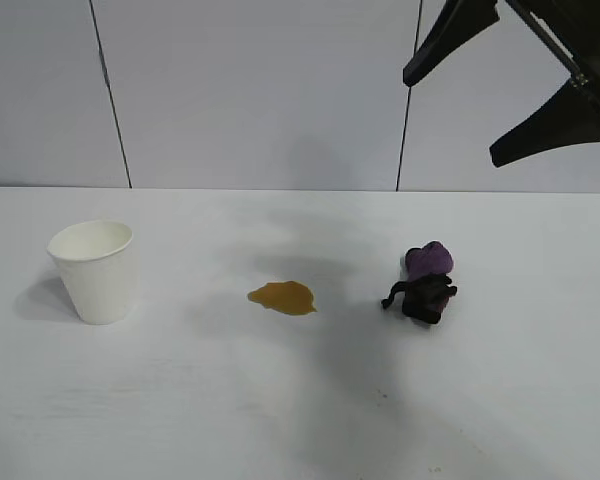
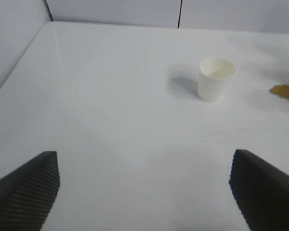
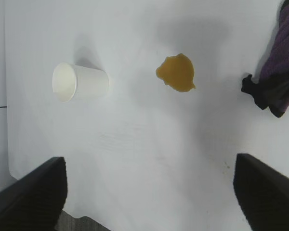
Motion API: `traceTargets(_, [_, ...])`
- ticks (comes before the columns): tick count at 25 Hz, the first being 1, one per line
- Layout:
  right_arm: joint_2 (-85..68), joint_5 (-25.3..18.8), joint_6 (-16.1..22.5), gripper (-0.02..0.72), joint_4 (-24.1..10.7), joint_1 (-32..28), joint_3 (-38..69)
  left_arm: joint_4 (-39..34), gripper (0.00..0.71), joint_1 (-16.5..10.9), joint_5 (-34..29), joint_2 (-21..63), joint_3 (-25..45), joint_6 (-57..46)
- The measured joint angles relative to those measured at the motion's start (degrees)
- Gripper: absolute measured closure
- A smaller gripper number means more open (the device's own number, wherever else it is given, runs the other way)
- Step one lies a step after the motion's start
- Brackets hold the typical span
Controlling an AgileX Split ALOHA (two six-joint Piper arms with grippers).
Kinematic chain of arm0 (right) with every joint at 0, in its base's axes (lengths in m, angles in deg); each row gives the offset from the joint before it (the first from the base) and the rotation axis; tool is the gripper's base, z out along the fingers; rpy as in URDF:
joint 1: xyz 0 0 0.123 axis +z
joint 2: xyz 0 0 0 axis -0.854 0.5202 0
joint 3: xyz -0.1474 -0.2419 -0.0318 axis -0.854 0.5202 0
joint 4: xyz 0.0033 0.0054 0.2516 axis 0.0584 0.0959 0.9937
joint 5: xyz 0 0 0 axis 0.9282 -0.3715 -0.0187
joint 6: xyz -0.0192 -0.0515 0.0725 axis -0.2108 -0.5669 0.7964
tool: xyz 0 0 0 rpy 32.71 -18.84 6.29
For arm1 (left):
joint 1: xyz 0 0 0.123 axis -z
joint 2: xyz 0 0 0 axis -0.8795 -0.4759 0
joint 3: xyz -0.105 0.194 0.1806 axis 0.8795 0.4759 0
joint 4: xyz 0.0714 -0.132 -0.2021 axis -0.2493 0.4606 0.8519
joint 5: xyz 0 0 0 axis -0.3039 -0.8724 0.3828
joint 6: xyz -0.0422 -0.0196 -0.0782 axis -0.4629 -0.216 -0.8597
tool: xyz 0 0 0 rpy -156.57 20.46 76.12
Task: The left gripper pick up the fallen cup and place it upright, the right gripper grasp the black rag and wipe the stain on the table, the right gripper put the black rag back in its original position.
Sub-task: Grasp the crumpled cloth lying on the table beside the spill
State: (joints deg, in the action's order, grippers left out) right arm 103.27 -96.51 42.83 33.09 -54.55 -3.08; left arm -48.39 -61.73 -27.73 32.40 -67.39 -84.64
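Note:
The white paper cup [image 1: 96, 270] stands upright on the left of the white table [image 1: 300, 420]; it also shows in the left wrist view [image 2: 215, 78] and the right wrist view [image 3: 80, 82]. The amber stain [image 1: 281, 297] lies at the table's middle, also in the right wrist view [image 3: 176, 72]. The black rag [image 1: 424, 283] with its purple part lies right of the stain, also in the right wrist view [image 3: 278, 72]. My right gripper [image 1: 500, 95] hangs open and empty high above the rag. My left gripper [image 2: 144, 180] is open and empty, well away from the cup, out of the exterior view.
A grey panelled wall [image 1: 260, 90] stands behind the table. The table's edge and rounded corner [image 3: 19, 175] show in the right wrist view.

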Motion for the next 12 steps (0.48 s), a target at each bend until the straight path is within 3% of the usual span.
traceTargets(4, [0.0,0.0,0.0,0.054,0.0,0.0,0.0,-0.3,0.021,0.0,5.6,0.1,5.9,0.0])
traceTargets(12, [0.0,-0.1,0.0,0.054,-0.4,0.0,0.0,-0.4,0.021,0.0,6.9,0.1,8.0,0.3])
